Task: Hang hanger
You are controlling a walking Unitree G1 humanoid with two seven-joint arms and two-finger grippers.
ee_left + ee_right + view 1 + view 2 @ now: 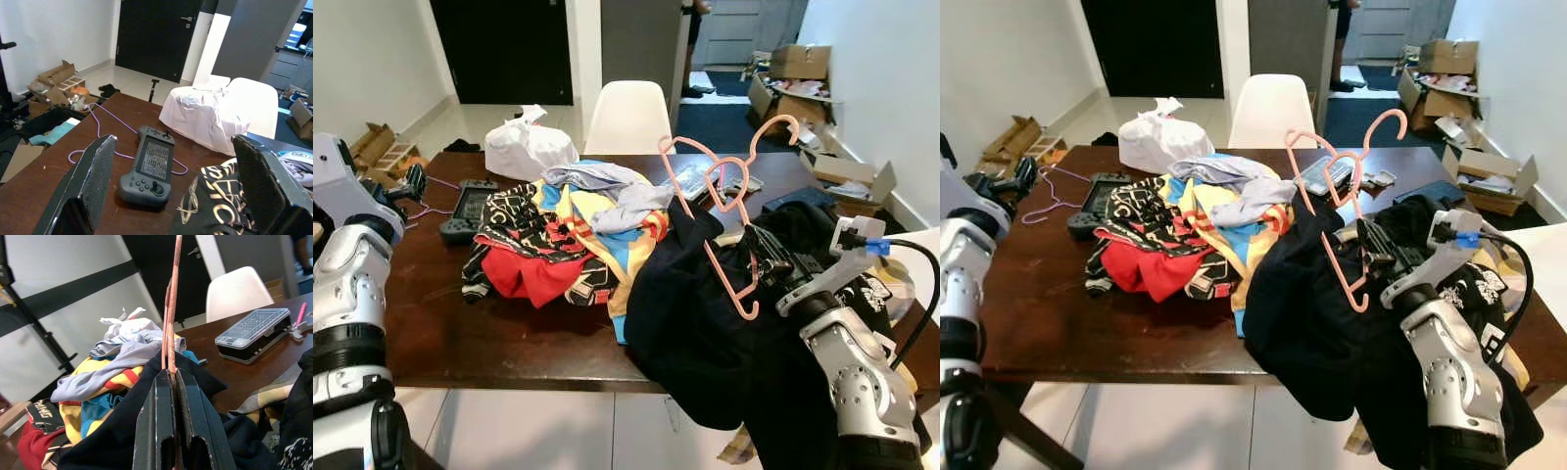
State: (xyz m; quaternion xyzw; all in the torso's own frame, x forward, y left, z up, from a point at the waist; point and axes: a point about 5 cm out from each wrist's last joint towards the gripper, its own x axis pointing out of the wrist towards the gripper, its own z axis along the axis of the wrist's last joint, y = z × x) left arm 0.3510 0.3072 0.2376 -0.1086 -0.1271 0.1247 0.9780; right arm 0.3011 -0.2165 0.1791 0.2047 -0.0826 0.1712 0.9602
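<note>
One pink hanger stands tilted above the dark wooden table (499, 338) in the head views, clamped low down by the right gripper (766, 257) over a black garment (690, 323). A heap of colourful clothes (563, 235) lies mid-table, near a white bag (524, 147).

From the left wrist, the left gripper (176, 191) has its fingers spread wide, empty, above a grey handheld console (149, 169); pale lettering on black fabric (215, 205) is unreadable.

From the right wrist, the fingers (159, 431) are pressed together on the hanger wires; a clear plastic case (254, 333) rests on the table.
</note>
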